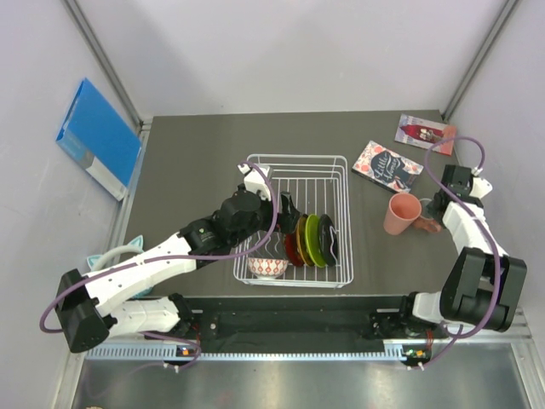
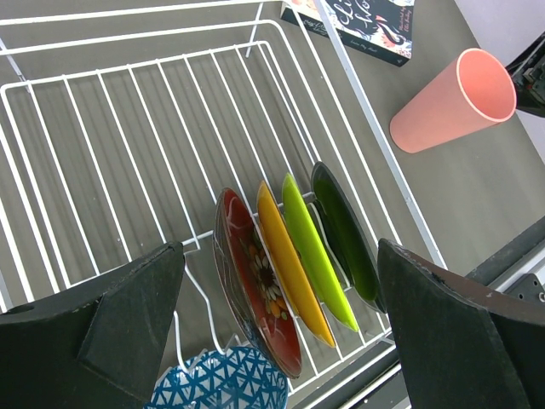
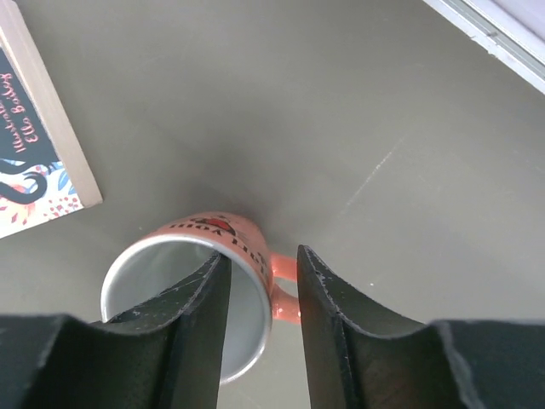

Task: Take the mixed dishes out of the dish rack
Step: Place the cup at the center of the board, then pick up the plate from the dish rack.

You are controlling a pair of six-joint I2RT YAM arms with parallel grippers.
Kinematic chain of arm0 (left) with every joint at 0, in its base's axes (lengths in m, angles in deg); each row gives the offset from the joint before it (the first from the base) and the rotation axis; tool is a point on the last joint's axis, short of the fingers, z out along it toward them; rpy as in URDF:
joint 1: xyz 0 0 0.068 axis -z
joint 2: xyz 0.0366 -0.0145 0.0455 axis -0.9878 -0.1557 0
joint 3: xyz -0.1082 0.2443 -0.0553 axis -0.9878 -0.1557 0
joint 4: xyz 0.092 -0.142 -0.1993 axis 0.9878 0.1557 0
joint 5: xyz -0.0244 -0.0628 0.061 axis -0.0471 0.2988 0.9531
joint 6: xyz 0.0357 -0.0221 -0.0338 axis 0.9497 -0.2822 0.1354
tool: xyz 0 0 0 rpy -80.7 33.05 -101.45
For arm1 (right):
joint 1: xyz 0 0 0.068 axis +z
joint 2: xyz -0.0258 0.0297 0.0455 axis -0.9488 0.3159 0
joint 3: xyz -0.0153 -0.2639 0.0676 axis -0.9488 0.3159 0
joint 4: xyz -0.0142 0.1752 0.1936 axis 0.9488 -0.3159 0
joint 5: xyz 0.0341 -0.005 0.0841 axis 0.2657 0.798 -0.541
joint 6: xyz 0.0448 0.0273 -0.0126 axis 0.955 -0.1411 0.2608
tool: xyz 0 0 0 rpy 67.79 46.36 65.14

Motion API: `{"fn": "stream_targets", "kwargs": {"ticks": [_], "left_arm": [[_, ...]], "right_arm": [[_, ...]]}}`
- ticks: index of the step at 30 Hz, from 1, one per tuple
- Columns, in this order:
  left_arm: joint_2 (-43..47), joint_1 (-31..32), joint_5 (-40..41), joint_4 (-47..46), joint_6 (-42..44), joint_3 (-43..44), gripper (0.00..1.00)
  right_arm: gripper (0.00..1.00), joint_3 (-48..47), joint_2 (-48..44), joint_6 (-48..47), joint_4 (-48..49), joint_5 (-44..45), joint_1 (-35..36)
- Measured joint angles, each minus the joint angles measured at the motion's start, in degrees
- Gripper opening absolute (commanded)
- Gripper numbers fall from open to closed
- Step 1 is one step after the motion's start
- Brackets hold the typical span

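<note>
The white wire dish rack [image 1: 295, 159] stands mid-table. In its near right slots stand a red plate [image 2: 254, 285], an amber plate [image 2: 295, 268], a lime-green plate [image 2: 320, 256] and a black plate [image 2: 345, 232]. A small patterned bowl [image 1: 266, 267] sits in the near corner and also shows in the left wrist view [image 2: 223, 383]. My left gripper [image 2: 279, 256] is open and empty above the plates. A tall pink cup [image 1: 401, 213] stands right of the rack. My right gripper [image 3: 262, 264] is slightly open astride the rim of a salmon mug [image 3: 192, 239] standing on the table, one finger inside, one by the handle.
Two printed booklets lie at the far right, one [image 1: 387, 165] near the rack and one [image 1: 423, 132] by the back corner. A blue folder [image 1: 98, 136] leans on the left wall. A teal object [image 1: 115, 256] sits at the table's left edge.
</note>
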Motion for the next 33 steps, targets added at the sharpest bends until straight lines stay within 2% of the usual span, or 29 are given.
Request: {"fn": "stream_targets", "kwargs": {"ticks": [5,11,15,17,19,21,22,23,24,27,30,33], "left_arm": [[0.0,0.0,0.0,0.0,0.0,0.0,0.99],[-0.02,0.0,0.02,0.0,0.0,0.0,0.99],[-0.17,0.0,0.24,0.02,0.0,0.0,0.99],[-0.52,0.0,0.66,0.04,-0.02,0.0,0.99],[-1.14,0.0,1.42,0.15,-0.04,0.04,0.99],[-2.1,0.0,2.89,0.79,-0.04,0.39,0.99],[-2.62,0.0,3.52,1.33,-0.04,0.72,0.99],[-3.34,0.0,4.35,1.95,-0.02,1.27,0.99],[-4.26,0.0,5.55,2.56,0.02,2.08,0.99],[-6.05,0.0,8.11,4.28,0.09,4.22,0.99],[-7.52,0.0,10.6,5.88,0.35,6.95,0.99],[-8.11,0.0,12.81,6.58,0.72,8.94,0.99]], "right_arm": [[0.38,-0.83,-2.73,0.26,-1.9,-0.31,0.0],[0.38,-6.23,-4.68,0.92,-5.05,-1.55,0.0],[0.38,-10.82,-9.07,2.56,-8.48,-3.02,0.15],[0.41,-13.6,-12.11,3.82,-9.14,-3.37,1.49],[0.51,-16.39,-16.17,5.18,-8.46,-3.45,5.16],[0.62,-18.95,-20.28,6.1,-6.97,-2.05,12.2],[0.84,-20.48,-21.97,6.27,-6.36,-1.53,16.76],[0.97,-22.29,-23.19,6.27,-5.75,-0.94,21.86],[1.0,-24.15,-23.76,6.14,-5.22,-0.04,26.43],[1.0,-28.98,-23.39,4.52,-3.8,1.27,37.05],[1.0,-29.33,-21.84,4.07,-1.73,-1.36,40.72],[1.0,-25.86,-20.0,3.72,0.72,-2.34,43.8]]}}
